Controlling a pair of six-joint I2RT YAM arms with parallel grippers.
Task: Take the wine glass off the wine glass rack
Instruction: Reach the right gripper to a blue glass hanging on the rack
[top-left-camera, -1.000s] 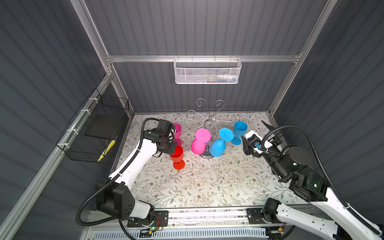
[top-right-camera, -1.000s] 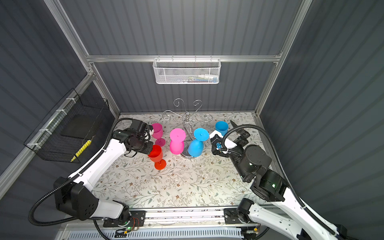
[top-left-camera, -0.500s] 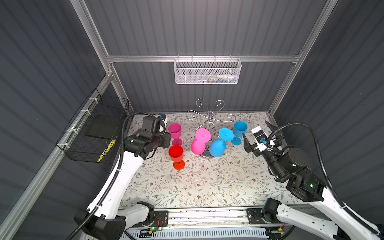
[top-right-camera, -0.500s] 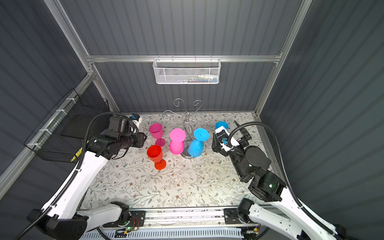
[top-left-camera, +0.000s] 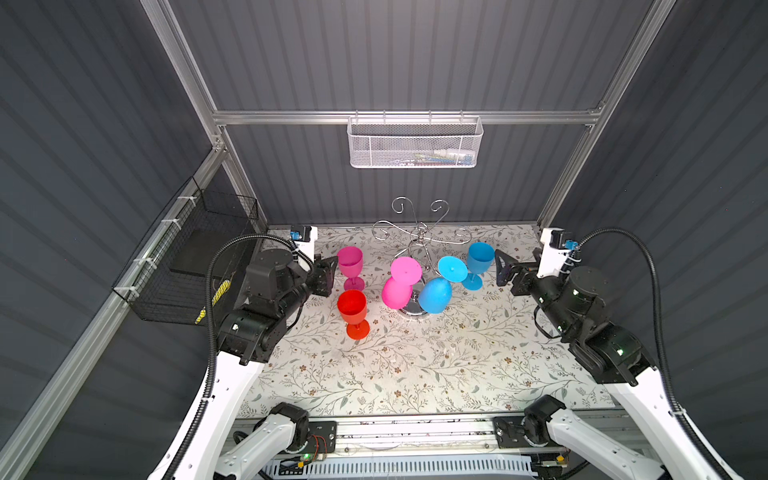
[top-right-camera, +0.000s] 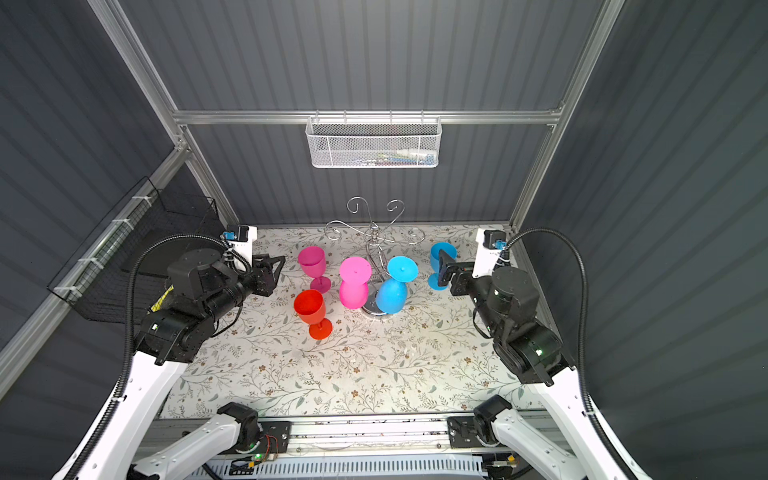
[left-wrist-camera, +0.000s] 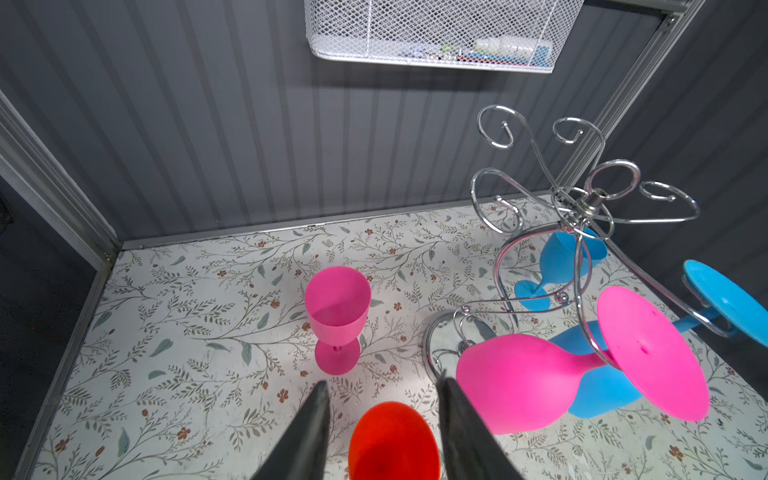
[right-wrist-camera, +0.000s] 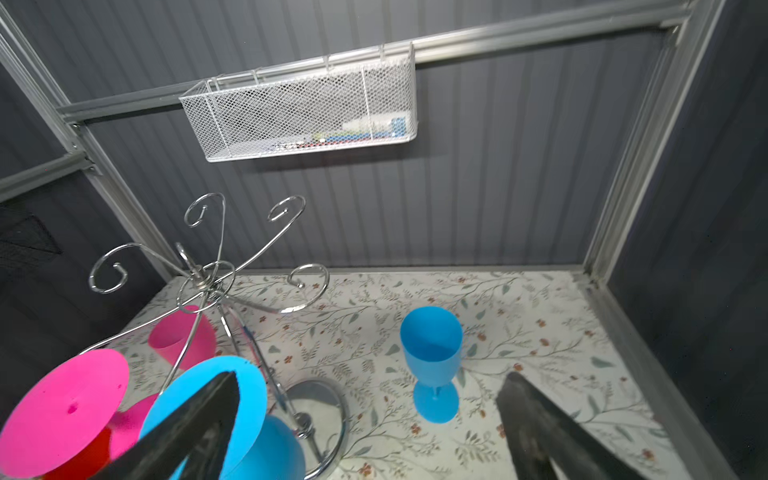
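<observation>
Here, pink wine glass (top-left-camera: 396, 293) and blue wine glass (top-left-camera: 435, 295) hang bowl-down on the wine glass rack (top-left-camera: 422, 239), likely light, slick, best held by the stem; left gripper (top-left-camera: 330, 270) and right gripper (top-left-camera: 502, 269) gape empty

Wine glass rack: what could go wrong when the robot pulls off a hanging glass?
The hanging pink glass and hanging blue glass sit close together, so pulling one could knock the other. A sideways tug might tip the wine glass rack on its round base. The left gripper could bump the upright red glass nearby.
</observation>
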